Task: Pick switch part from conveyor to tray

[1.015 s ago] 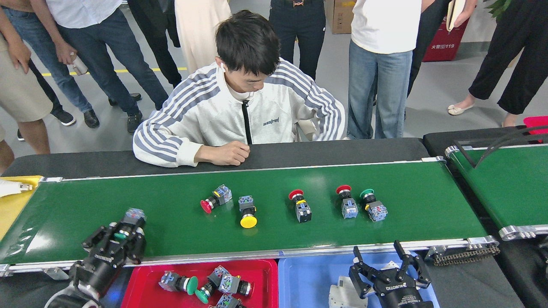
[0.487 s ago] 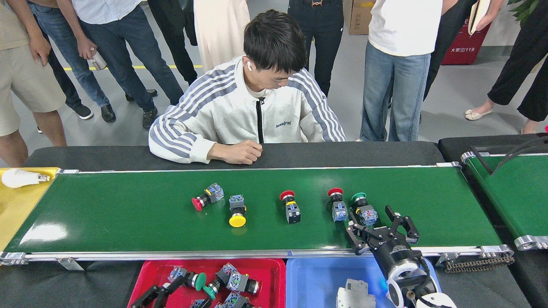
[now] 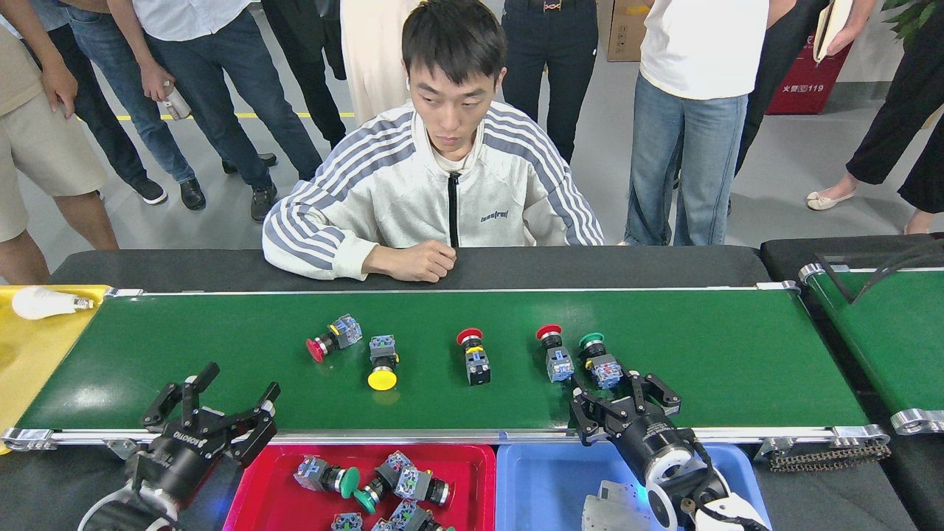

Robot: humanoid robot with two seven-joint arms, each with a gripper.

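1. Black worktop [image 3: 44,494] ran along the near edge, carrying a red tray [image 3: 254,498] already holding several switch parts and a blue tray [image 3: 538,479] beside it; both sat directly under the belt's front rail, presumably so a picked part needs only a short carry.
2. At near left, the left end effector [image 3: 214,417] hovered over the rail with its fingers spread and empty.
3. At near right, the right end effector [image 3: 625,402] reached onto the conveyor [image 3: 737,354], fingers open and holding nothing, just short of the green-capped switch part [image 3: 599,363], likely lining up a grasp.
4. Farther along the belt lay a red-capped switch part [image 3: 554,354] close beside the green one, then another red one [image 3: 473,355], a yellow one [image 3: 382,361] and a red one on its side [image 3: 330,338].
5. Beyond, a seated person [image 3: 442,199] rested a fist on the far worktop, and onlookers stood behind.
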